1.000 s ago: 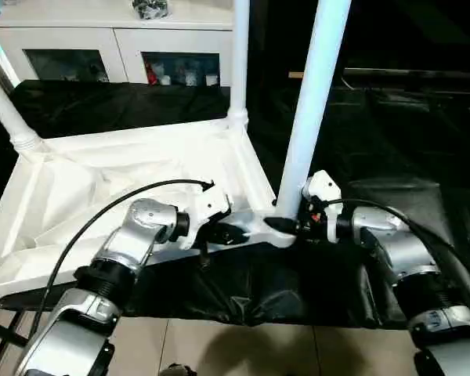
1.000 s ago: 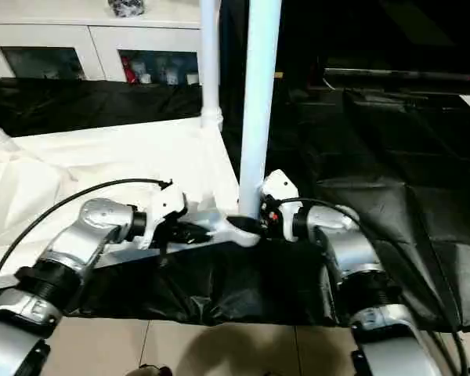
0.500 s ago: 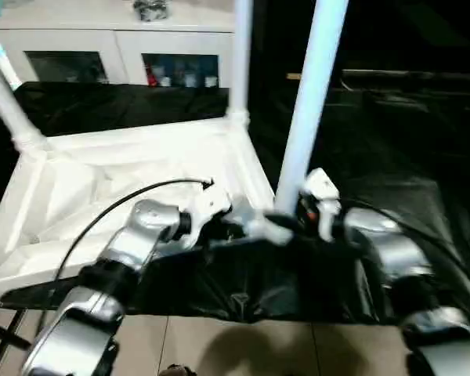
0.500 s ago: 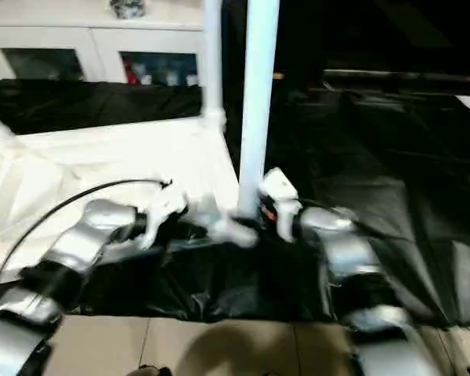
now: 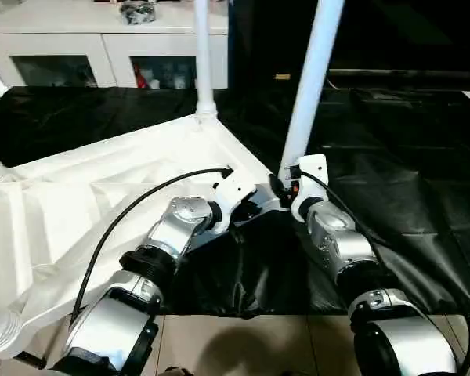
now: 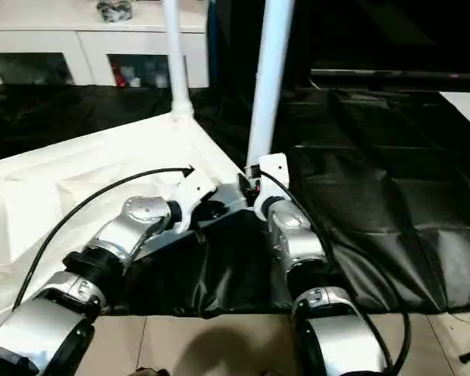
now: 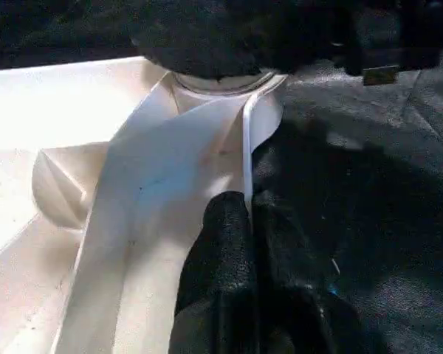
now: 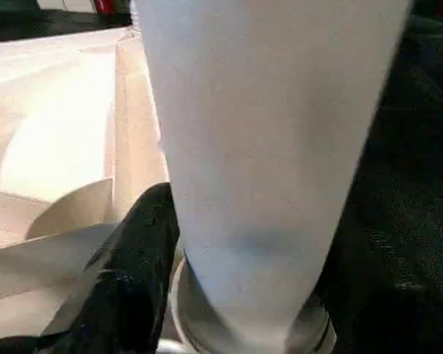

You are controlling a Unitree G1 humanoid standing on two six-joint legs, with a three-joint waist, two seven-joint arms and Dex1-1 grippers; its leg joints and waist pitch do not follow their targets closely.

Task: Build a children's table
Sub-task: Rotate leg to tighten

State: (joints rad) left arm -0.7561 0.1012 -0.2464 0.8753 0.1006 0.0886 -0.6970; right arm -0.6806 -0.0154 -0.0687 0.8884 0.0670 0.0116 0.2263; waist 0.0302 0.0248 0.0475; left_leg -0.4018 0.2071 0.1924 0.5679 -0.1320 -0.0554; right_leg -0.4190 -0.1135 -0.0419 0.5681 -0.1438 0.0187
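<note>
A: How are the end effectors set?
B: The left end effector [image 7: 247, 221] is pinched shut on the tabletop [image 5: 102, 196] rim; the right end effector [image 5: 284, 190] is spread around the near leg [image 5: 309, 86] at its socket.
A: The step?
B: Seating is judged underway on the black surface [image 5: 407, 172]; a downward press seems needed next.

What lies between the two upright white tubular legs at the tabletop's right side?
Between the near leg and the far leg runs the white plastic tabletop's raised side wall, in the left eye view.
</note>
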